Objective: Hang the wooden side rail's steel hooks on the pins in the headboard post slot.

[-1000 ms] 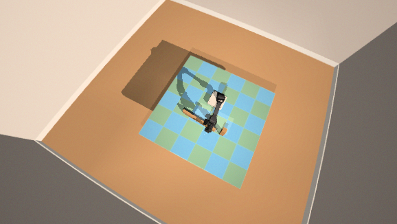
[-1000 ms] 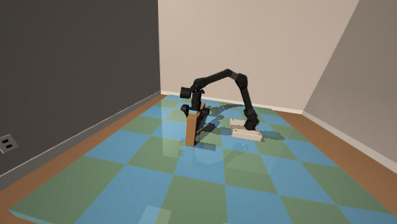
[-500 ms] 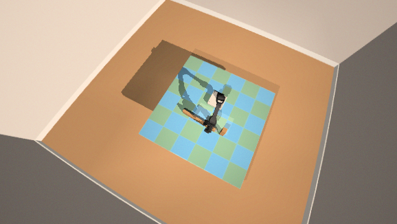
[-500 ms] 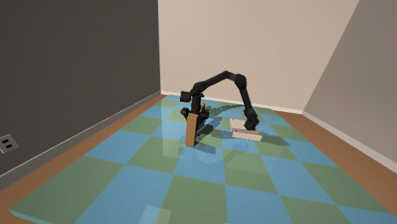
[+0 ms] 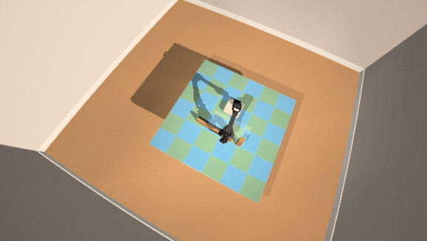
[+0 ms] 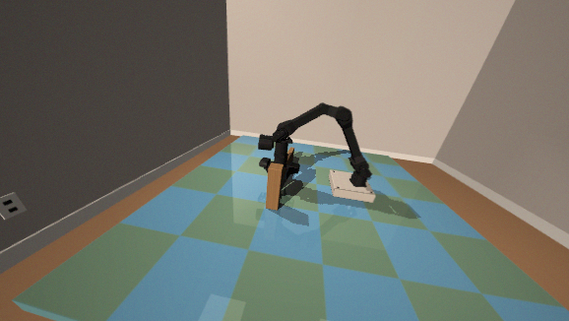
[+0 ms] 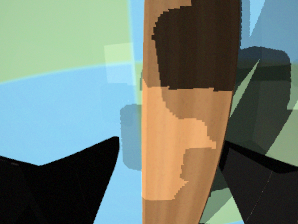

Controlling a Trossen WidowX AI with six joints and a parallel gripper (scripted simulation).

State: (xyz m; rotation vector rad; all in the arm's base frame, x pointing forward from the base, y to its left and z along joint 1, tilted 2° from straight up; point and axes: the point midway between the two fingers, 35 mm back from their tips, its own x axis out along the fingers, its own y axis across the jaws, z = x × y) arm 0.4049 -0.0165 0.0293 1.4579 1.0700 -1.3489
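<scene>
My claw (image 5: 224,138) (image 6: 280,166) (image 7: 168,144) straddles the rail (image 5: 206,123) (image 6: 291,151) (image 7: 167,112), fingers apart, with a gap showing on one side; the post (image 5: 240,141) (image 6: 274,187) stands upright on the table (image 5: 216,168) (image 6: 285,263) (image 7: 55,107).

A black tool (image 5: 224,138) (image 6: 282,166) (image 7: 168,144), brown wooden rail (image 5: 205,123) (image 6: 291,152) (image 7: 167,170), and blue-and-green checkered tabletop (image 5: 201,160) (image 6: 285,236) (image 7: 55,110).

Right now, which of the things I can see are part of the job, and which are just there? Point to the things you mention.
Part of the job:
- wooden rail (image 5: 204,123) (image 7: 165,170)
- upright wooden post (image 5: 240,141) (image 6: 274,189)
- gripper (image 7: 168,144)

Just there:
- checkered mat (image 5: 216,168) (image 6: 285,286)
- wall socket (image 6: 19,198)
</scene>
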